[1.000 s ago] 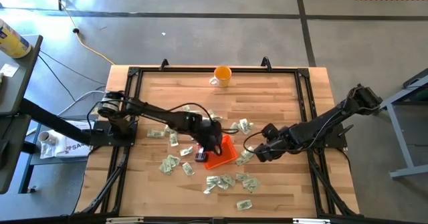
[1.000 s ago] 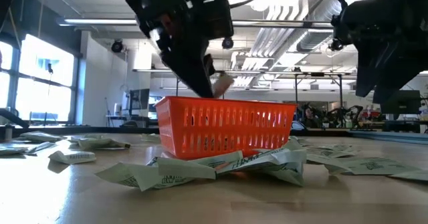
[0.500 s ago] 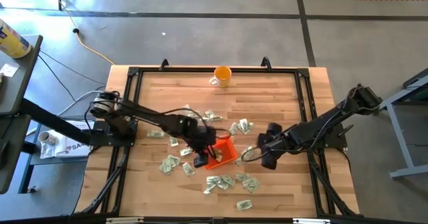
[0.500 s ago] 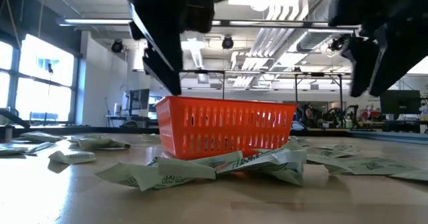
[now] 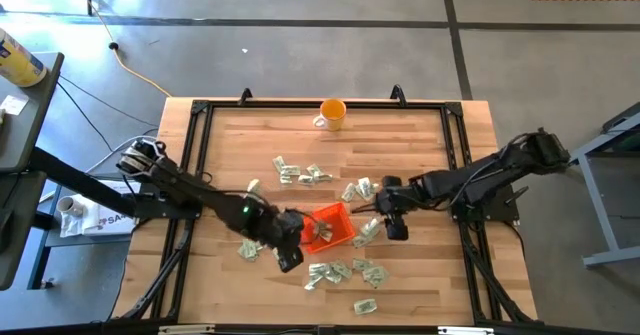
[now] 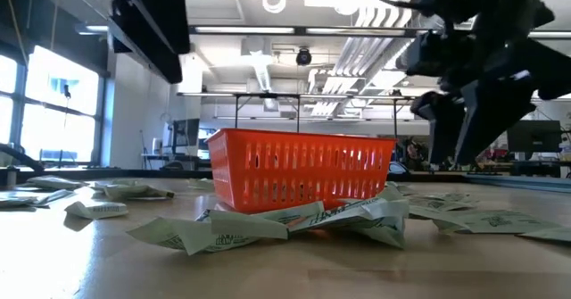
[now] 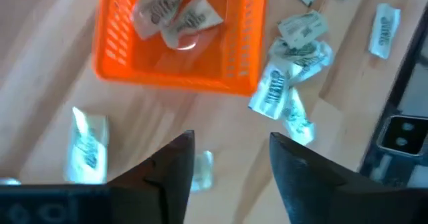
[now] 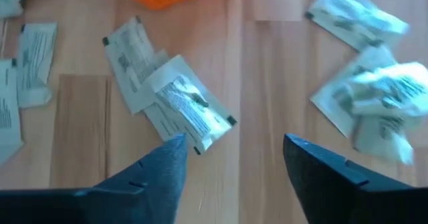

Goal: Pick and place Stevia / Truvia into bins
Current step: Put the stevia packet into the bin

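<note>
The orange bin [image 5: 330, 227] [image 7: 175, 50] stands on the wooden table near its middle, with a few pale green Stevia sachets [image 7: 175, 13] lying inside it. More sachets [image 5: 342, 271] lie flat on the table all around it. My left gripper [image 5: 290, 259] [image 7: 231, 160] hovers open just off the bin's near left corner, over bare wood and a small sachet [image 7: 200, 170]. My right gripper [image 5: 393, 230] [image 8: 234, 164] hovers open to the right of the bin, above a pile of overlapping sachets [image 8: 170, 97].
An orange mug [image 5: 332, 113] with a white handle stands at the far edge. Sachet clusters lie far of the bin [image 5: 300, 173], to its right [image 5: 362, 189] and at the near edge [image 5: 365, 305]. A black frame [image 5: 195, 175] borders the table.
My left gripper held a sachet over the bin a second ago; it has let go, risen and swung off toward the table's near left, rolling as it went. My right gripper has rolled and sunk toward the sachets right of the bin.
</note>
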